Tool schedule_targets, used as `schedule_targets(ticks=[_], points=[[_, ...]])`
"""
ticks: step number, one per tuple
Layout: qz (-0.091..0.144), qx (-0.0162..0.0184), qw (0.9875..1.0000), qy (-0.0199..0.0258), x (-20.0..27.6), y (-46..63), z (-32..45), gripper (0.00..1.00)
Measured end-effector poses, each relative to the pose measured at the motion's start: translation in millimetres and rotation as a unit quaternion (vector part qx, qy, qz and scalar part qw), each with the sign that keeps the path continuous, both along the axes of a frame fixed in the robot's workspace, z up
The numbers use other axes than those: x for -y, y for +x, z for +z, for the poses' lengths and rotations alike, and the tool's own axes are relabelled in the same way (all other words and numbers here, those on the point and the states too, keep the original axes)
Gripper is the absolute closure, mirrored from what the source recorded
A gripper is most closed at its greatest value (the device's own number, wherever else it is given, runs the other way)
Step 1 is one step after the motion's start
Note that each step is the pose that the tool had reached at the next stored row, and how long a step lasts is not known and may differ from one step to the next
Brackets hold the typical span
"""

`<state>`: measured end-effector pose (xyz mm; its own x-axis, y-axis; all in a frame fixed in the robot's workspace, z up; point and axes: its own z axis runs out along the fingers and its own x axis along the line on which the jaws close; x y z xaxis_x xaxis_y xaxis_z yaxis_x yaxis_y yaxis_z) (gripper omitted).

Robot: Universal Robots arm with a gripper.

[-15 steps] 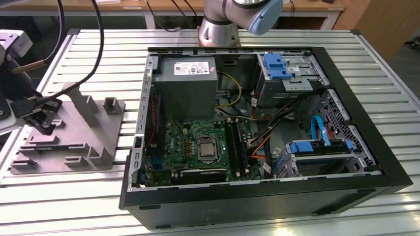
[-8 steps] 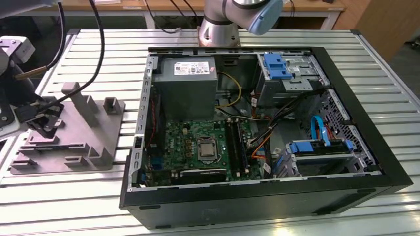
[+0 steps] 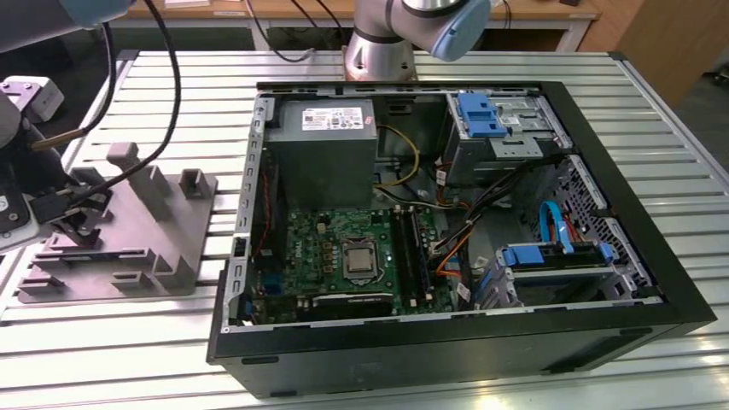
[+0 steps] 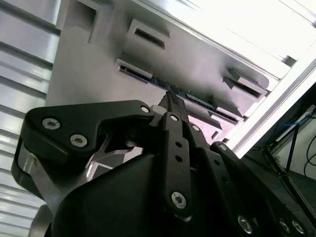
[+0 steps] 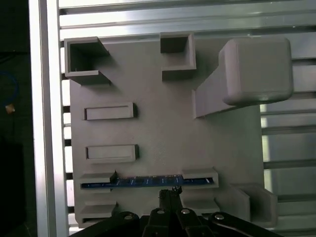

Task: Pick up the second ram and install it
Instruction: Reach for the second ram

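Note:
The second ram (image 5: 148,181) is a thin dark blue strip standing on edge in a slot of the grey holder block (image 5: 163,128), which also appears in the exterior view (image 3: 154,231). In the second wrist view the strip (image 4: 195,97) lies just past my fingertips. My gripper (image 5: 170,190) hovers over that slot with its two black fingers (image 4: 170,106) pressed together, tips at the strip's near edge and nothing held between them. In the exterior view the gripper (image 3: 82,224) is low over the block, at the exterior view's left.
An open black computer case (image 3: 456,333) fills the middle of the slatted aluminium table (image 3: 672,196), with the green motherboard (image 3: 330,248) inside. A tall grey post (image 5: 254,69) and several raised slot walls stand on the holder. The arm's base (image 3: 381,51) is behind the case.

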<state>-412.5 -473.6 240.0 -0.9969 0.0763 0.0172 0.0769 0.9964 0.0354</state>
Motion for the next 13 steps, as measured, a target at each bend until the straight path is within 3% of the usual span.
schedule_targets(ticks=[7, 13], points=[[0.000, -0.0001, 1.0000, -0.0003, -0.8, -4.4, -12.1, 0.90], [0.000, 0.0000, 1.0000, -0.0003, -0.8, -4.4, -13.1, 0.90]])
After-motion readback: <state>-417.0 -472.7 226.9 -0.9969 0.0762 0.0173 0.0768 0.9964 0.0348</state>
